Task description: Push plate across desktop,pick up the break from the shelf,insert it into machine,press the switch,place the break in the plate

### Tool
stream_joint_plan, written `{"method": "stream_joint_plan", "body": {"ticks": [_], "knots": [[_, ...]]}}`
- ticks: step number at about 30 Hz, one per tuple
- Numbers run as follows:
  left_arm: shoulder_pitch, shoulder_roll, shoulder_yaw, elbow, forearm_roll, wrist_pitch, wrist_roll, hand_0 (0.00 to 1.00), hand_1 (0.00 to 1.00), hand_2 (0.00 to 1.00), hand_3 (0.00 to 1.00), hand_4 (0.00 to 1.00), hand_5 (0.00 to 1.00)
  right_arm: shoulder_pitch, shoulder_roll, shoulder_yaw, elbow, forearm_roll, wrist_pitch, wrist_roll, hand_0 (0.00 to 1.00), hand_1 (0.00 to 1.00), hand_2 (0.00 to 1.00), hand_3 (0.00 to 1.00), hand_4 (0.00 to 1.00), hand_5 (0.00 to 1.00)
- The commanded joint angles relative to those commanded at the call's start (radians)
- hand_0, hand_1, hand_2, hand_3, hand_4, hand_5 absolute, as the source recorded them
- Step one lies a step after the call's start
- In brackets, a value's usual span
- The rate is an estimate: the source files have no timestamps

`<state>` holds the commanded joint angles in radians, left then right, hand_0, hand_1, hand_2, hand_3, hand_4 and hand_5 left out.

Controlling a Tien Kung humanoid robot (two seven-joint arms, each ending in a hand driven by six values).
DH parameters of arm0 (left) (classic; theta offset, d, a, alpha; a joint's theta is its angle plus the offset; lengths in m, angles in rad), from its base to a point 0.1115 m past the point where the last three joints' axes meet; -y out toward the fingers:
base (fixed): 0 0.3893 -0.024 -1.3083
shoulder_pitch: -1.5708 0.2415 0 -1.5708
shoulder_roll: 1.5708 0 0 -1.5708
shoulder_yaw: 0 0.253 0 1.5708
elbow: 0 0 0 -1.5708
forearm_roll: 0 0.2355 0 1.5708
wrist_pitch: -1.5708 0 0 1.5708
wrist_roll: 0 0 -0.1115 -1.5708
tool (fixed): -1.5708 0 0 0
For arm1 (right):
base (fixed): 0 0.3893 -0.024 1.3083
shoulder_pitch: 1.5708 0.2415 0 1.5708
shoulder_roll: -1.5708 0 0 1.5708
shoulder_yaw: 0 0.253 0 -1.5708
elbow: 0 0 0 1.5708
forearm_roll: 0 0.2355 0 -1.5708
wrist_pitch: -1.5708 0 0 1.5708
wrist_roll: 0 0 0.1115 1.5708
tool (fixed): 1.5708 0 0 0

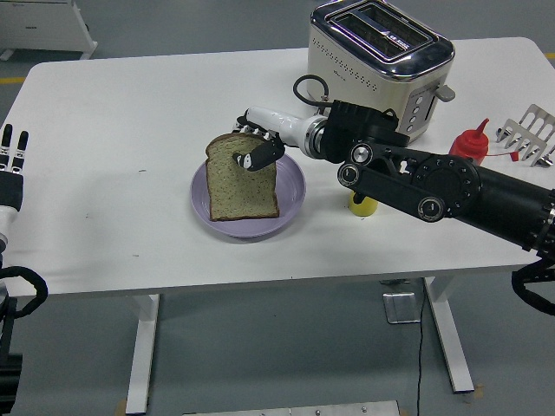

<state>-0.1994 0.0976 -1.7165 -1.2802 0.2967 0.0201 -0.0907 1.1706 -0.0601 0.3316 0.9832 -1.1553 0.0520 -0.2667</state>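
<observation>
You've got the slice of bread (pixel 242 179) tilted over the purple plate (pixel 291 195), top edge raised, with its rounded top crust pointing toward the far side of the table and its squared bottom edge toward you. Its long axis runs near-to-far, leaning just a touch to the left at the top. It covers most of the plate's middle — you only see bare purple at the rim on the left, right and near sides.

Your right hand (pixel 257 147) is pinching the slice at its upper right corner: a dark thumb tip sits on top of the bread and the white fingers (pixel 260 119) wrap behind the crust. So it's clamped on the bread, not let go. The black right arm (pixel 434 186) comes in from the right edge, crossing low over the table.

Around it: the toaster (pixel 381 43) stands at the far side, just behind the wrist, its slots looking empty. A small yellow object (pixel 362 204) sits right under the forearm, mostly hidden by it. Further right there's a red squeeze bottle (pixel 469 144) and a metal rack (pixel 530 132) near the table edge.

Your left hand (pixel 11 156) hangs off the left edge of the white table (pixel 113 156), fingers straight, holding nothing.
</observation>
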Motion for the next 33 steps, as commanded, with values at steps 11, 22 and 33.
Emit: {"method": "stream_joint_plan", "body": {"ticks": [11,22,33], "knots": [[-0.001,0.0,-0.002,-0.001,0.0,0.0,0.0,0.852,0.912,0.904,0.79,0.655,0.998,-0.001,0.0,-0.007,-0.015,-0.023,-0.008,0.003,0.556,0.66,0.705,0.804,0.537,0.153],[-0.001,0.0,-0.003,-0.002,0.0,0.0,-0.001,0.857,0.913,0.908,0.792,0.655,0.998,-0.002,-0.001,-0.002,-0.022,-0.094,-0.089,0.047,0.759,0.821,0.893,0.955,0.641,0.218],[-0.002,0.0,-0.004,-0.001,-0.001,0.0,-0.001,0.86,0.913,0.908,0.792,0.655,0.998,-0.003,-0.003,-0.01,-0.026,-0.138,-0.087,0.039,0.769,0.825,0.914,0.972,0.664,0.248]]}}
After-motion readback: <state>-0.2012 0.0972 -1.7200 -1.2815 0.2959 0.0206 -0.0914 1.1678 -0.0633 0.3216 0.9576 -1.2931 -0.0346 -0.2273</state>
